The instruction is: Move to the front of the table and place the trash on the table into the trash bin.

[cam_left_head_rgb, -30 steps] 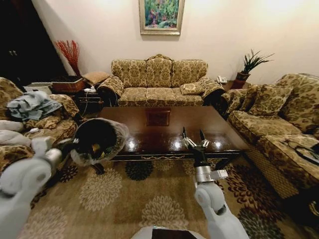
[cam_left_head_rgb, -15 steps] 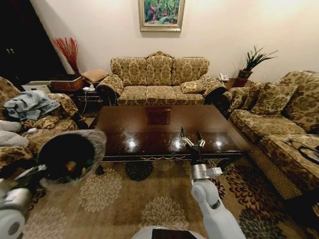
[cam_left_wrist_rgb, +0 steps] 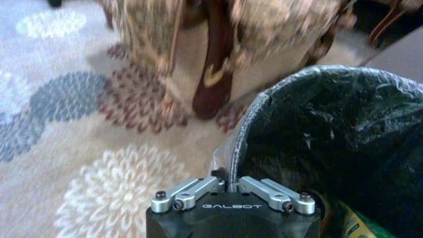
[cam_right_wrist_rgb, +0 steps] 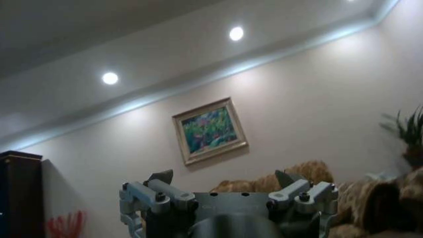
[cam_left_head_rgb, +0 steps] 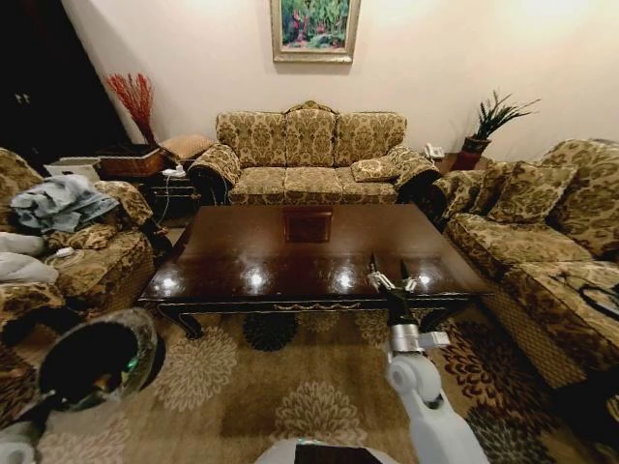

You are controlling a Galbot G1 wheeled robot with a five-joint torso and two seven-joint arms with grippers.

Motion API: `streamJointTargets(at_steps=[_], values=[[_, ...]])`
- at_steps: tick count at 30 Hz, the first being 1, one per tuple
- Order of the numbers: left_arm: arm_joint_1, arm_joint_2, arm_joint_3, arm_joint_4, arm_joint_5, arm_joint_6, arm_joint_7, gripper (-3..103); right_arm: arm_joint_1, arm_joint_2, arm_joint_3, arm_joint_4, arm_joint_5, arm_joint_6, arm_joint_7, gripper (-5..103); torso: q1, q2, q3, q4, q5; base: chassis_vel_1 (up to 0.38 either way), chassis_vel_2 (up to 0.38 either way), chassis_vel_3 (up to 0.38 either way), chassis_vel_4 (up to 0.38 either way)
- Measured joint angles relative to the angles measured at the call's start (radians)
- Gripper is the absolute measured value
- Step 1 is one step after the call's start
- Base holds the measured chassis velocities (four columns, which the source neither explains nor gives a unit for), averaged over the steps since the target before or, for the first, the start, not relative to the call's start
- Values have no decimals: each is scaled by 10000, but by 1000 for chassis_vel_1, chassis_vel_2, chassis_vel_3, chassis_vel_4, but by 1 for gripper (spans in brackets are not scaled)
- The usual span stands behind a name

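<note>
Ahead of me: a patterned sofa [cam_left_head_rgb: 309, 155] under a framed painting [cam_left_head_rgb: 313, 29], a potted plant [cam_left_head_rgb: 488, 124] in the corner, floral carpet [cam_left_head_rgb: 261, 387] underfoot.

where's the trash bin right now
The trash bin is at the lower left of the head view, over the patterned carpet off the table's near left corner, its rim clamped in the left end effector.

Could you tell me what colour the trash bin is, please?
Black, with a clear bag liner; the trash bin shows best in the left wrist view.
</note>
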State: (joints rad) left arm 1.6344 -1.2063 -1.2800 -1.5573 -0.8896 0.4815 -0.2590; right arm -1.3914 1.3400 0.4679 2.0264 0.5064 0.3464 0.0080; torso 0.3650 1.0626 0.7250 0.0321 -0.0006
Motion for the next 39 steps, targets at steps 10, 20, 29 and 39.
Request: streamJointTargets(at_steps=[10,20,29,39], values=[[-1264,696,1342,2921,134,-518,312,0,-310,119,691,472,-710,-302,198,100,0,0,0,2,5,0,0,0,0],[-1882,497,1784,4186,265,-730,436,0,-446,395,526,867,-1202,-810,346,100,0,0,0,0,4,0,0,0,0],[-1950,396,1925,4605,468,-1048,770,0,-523,547,152,868,-1582,-727,412,100,0,0,0,0,8,95,93,-86,-99],[-2136,349,2082,4853,596,-1201,924,0,-556,451,-229,959,-1649,-230,546,100,0,0,-1,0,7,228,229,-229,-238]])
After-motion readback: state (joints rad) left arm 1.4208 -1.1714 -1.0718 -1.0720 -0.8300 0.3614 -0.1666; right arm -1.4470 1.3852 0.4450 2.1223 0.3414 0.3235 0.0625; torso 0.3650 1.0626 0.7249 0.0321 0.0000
